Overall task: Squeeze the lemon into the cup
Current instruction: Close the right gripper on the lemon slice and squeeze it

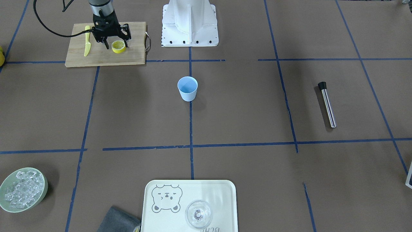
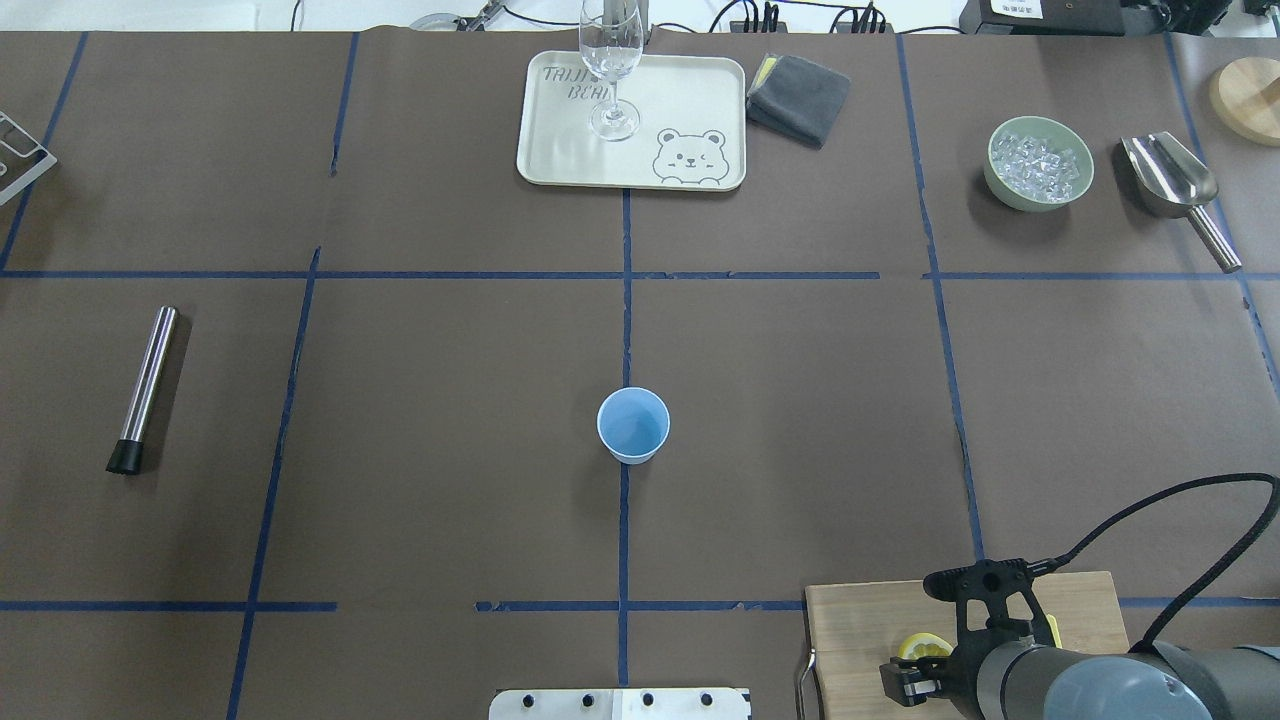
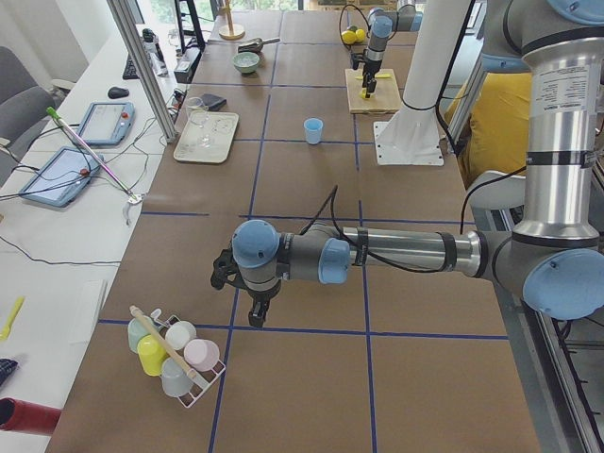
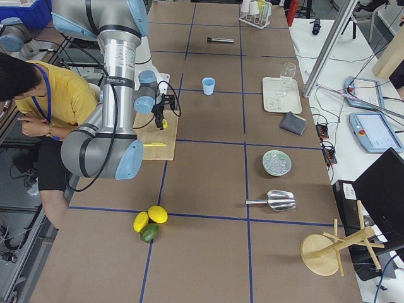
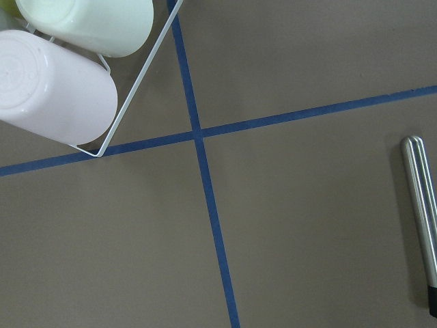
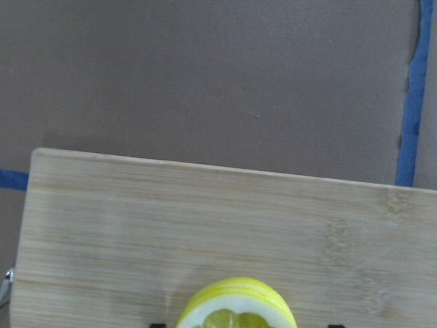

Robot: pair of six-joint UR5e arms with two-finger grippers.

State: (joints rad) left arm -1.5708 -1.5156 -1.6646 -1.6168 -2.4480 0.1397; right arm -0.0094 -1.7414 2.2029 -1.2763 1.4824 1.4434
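lemon [image 1: 118, 47] | on board [image 1: 106, 58], cut face up | R gripper [image 1: 117, 46] apart, astride it | L gripper [image 3: 253, 314] can't tell

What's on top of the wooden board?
A lemon slice and a yellow knife lie on the board. The right pincer stands open, one finger on each side of the lemon slice. From overhead, the arm hides most of the knife.

Overhead and front views opposed, both looking down on the cup [image 2: 633, 425], side views lengthwise, wrist cameras close, downward
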